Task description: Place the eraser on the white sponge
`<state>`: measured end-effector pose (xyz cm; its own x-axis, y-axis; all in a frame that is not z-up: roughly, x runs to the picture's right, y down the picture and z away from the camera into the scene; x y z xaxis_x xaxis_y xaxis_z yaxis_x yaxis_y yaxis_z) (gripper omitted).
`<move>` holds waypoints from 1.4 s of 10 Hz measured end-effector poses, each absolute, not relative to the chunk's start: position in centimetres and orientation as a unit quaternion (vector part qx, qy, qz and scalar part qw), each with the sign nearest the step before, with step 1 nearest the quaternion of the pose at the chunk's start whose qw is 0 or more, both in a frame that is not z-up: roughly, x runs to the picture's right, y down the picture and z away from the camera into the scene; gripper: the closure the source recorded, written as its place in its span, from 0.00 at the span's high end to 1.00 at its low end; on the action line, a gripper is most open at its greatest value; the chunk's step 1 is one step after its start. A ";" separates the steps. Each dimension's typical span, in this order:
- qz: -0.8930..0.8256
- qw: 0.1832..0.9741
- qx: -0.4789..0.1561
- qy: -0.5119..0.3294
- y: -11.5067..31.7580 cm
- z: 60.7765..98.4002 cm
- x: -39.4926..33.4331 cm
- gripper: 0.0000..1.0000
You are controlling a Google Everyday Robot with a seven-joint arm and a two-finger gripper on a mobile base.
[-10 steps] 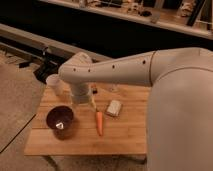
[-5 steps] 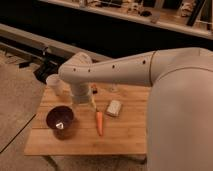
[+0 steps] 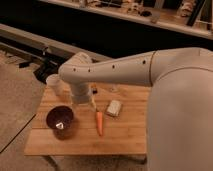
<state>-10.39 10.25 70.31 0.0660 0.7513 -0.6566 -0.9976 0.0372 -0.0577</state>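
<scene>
The white sponge (image 3: 114,107) lies flat on the wooden table (image 3: 125,137), right of centre. A tiny dark block, seemingly the eraser (image 3: 93,89), sits on the table just right of my wrist and left of the sponge. My white arm reaches in from the right and bends down over the table's middle left. The gripper (image 3: 91,103) points down at the tabletop, just above the top end of the orange carrot (image 3: 99,123) and a short way left of the sponge. The arm hides much of it.
A dark maroon bowl (image 3: 60,120) with something pale inside stands at the front left. A pale translucent cup (image 3: 54,83) stands at the back left corner. The carrot lies between bowl and sponge. A dark rail and floor lie behind the table.
</scene>
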 end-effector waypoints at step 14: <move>0.559 0.747 -0.248 0.260 8.3 71.7 -8.2 0.65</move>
<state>-8.18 8.29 71.71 0.2407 0.7062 -0.6658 -0.9642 0.2525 -0.0808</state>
